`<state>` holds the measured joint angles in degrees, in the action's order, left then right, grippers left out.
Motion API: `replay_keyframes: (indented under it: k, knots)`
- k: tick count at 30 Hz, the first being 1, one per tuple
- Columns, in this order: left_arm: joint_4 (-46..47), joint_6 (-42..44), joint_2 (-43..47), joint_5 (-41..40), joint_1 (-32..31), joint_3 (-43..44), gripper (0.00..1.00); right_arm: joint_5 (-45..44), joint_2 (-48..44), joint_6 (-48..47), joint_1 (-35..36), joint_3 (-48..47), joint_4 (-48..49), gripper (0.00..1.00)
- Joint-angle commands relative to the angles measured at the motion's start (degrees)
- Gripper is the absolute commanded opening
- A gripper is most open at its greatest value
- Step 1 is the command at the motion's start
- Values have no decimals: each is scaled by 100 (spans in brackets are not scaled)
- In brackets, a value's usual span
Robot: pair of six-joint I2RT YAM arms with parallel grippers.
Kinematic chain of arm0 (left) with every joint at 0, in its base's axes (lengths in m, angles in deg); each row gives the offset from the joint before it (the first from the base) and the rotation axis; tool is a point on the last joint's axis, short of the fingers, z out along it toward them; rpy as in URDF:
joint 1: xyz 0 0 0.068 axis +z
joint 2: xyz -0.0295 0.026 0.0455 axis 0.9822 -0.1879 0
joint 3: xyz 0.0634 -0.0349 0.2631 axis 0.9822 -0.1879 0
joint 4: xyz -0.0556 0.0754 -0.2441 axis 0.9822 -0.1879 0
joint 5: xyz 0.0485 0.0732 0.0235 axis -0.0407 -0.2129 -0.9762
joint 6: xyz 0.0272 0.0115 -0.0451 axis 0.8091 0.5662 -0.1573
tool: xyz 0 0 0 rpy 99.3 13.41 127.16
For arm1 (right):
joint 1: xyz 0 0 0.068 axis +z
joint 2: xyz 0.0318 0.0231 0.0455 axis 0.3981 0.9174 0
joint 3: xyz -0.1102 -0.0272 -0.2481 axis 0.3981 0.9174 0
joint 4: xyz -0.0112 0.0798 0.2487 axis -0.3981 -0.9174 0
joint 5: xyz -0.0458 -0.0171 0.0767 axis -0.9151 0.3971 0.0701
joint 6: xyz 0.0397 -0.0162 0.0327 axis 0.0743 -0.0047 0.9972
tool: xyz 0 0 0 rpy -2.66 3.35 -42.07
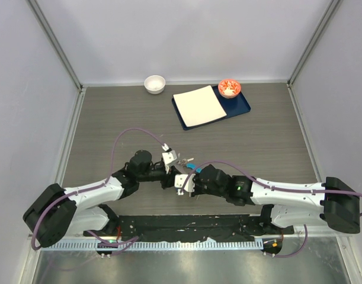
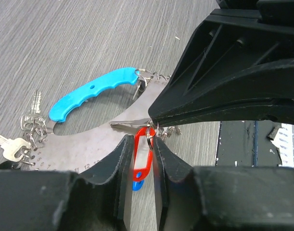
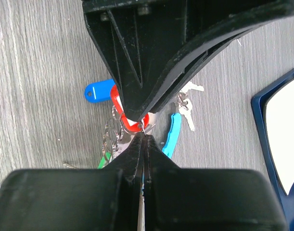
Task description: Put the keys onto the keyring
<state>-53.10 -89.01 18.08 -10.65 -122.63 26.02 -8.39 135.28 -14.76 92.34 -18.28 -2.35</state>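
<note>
- The left gripper (image 2: 143, 143) is narrowed on the red-tagged key (image 2: 142, 163), its tag upright between the pads
- The keyring (image 2: 130, 116) sits just above that key's top, and its blue crescent (image 2: 91, 91) runs off leftward; loose keys (image 2: 13, 147) lie by that end
- The right gripper (image 3: 144, 138) is pinched tight on the red tag's small metal ring, tip to tip with the left
- The top view buries the red key under both grippers; the left wrist view shows it plainly

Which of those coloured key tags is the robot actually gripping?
The red tag, clamped in the left gripper; the blue tag lies unheld nearby.
</note>
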Motion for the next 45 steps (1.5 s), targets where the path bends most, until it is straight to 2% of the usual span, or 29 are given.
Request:
replay_keyframes:
  k: [1, 6, 15, 22, 29, 36, 37, 38, 39, 40, 45]
  knots:
    - [82, 47, -113, 231, -4, 232, 21, 17, -24, -32, 20, -254, 325, 1]
    - [55, 74, -131, 311, -4, 241, 19, -27, -50, -23, 20, -246, 316, 1]
    - [99, 30, -219, 381, -4, 259, 31, -36, -41, 12, 20, -254, 325, 1]
    - [99, 65, -175, 355, -4, 180, 33, -106, -50, 30, 20, -254, 334, 1]
    - [12, 153, -219, 320, -4, 162, 22, -123, -59, 38, 20, -245, 316, 1]
    - [-6, 162, -210, 328, -4, 153, 25, -185, -138, 82, 20, -245, 334, 1]
    - [2, 162, -193, 328, -4, 153, 22, -185, -147, 82, 20, -245, 334, 1]
    - [11, 162, -175, 320, -4, 153, 11, -194, -147, 100, 20, -245, 334, 1]
    - [11, 153, -158, 293, -4, 136, 3, -211, -147, 100, 20, -245, 325, 1]
    - [20, 153, -123, 267, -4, 127, 0, -220, -155, 109, 11, -245, 308, 1]
    - [20, 135, 352, -110, -4, -31, 0, -343, -261, 214, 29, -140, 255, 1]
